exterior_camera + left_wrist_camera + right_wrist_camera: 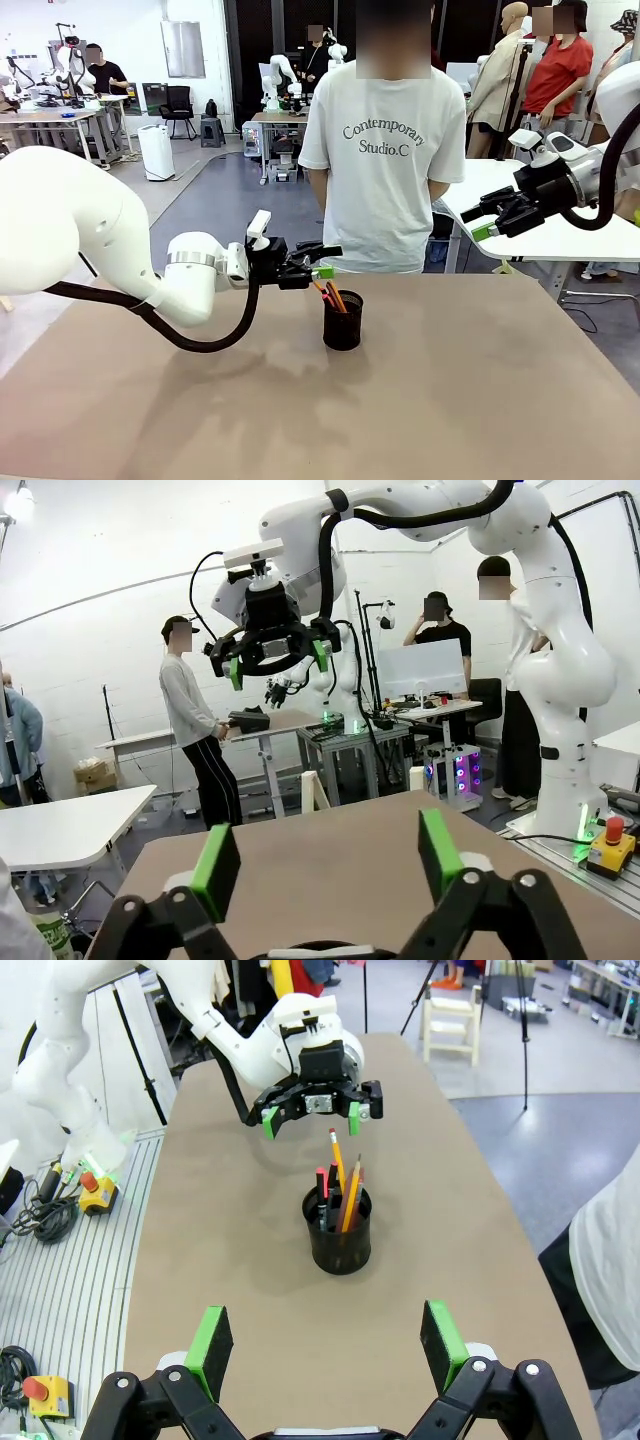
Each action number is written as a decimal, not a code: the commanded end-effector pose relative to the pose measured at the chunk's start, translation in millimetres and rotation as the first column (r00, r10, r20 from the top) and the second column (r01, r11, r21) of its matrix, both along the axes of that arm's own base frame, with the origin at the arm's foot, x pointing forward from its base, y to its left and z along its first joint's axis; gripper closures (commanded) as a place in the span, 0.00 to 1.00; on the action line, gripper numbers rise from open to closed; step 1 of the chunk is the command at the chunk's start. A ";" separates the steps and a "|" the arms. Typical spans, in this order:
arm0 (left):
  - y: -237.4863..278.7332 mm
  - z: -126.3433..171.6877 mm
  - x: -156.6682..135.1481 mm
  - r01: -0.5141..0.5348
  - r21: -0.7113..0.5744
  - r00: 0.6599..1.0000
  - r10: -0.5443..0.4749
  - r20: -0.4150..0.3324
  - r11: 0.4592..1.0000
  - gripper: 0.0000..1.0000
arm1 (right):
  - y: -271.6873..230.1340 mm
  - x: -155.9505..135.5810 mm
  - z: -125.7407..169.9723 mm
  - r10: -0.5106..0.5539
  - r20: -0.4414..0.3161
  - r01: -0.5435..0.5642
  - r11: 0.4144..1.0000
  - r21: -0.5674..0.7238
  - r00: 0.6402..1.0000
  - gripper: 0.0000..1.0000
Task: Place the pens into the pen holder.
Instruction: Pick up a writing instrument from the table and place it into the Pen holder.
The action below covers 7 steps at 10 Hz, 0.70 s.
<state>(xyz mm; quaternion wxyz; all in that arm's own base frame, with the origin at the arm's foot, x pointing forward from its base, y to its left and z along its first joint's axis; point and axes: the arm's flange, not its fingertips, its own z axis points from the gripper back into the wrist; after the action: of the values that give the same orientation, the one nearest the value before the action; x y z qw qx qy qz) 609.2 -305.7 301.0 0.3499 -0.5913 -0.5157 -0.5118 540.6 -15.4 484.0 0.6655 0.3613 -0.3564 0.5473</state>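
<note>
Left gripper [322,262] hung just above and to the left of the pen holder [343,320], its green-padded fingers [271,1123] spread apart with nothing between them. From the right wrist view the same claw stood over the far side of the cup, empty and wide. Right gripper [487,222] was raised high over the right part of the tabletop, and its jaws also stood apart and empty. The pen holder sat near the middle of the tabletop [480,400], a little toward the far edge where a person in a white shirt [385,150] stood. All the pens [340,1195] seemed to be inside it — a yellow pencil, a reddish-brown stick and a dark one with red ends, leaning against the rim with their tops poking out. By my judgement the task looked essentially done. The pens should be light, stiff and rather slick, so any regrasp would best take one mid-shaft, pads across its width. The mesh cup looked light too — a nudge at the rim could tip it.
</note>
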 end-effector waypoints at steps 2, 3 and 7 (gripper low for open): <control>2.6 9.7 -3.0 0.018 0.035 1.000 -0.018 0.001 0.999 0.00 | -0.1 -0.7 1.6 0.001 0.002 -0.001 1.000 0.003 1.000 0.00; 2.7 11.1 -6.7 0.011 0.083 0.999 -0.014 0.036 0.996 0.00 | -0.1 -0.7 1.6 0.001 0.002 -0.001 1.000 0.003 1.000 0.00; 0.2 1.2 -0.6 0.007 0.008 1.000 -0.007 0.003 1.000 0.00 | -0.1 -0.7 1.6 0.001 0.002 -0.001 1.000 0.003 1.000 0.00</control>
<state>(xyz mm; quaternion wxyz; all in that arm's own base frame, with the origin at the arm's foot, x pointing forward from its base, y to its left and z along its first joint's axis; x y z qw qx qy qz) 608.0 -305.3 299.4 0.3541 -0.5868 -0.5059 -0.5238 540.6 -15.4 484.0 0.6655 0.3613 -0.3564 0.5473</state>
